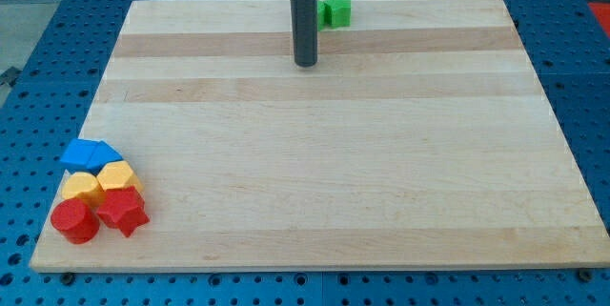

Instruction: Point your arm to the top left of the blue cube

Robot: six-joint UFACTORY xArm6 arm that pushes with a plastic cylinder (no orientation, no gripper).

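- wooden board (381, 153): fills most of the view
- my tip (305, 62): near the view's top centre, no fingers, touching nothing; green block (335, 10) just to its upper right
- blue cube (91, 154): bottom-left cluster, topmost; looks flattened, long axis left-right
- Below it: two yellow blocks (100, 182), red cylinder (74, 221), red star-like block (123, 211)

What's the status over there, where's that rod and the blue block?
My tip at the view's top centre, beside the green block. Blue block far off at the view's bottom left, touching yellow blocks above red ones. Nothing between.
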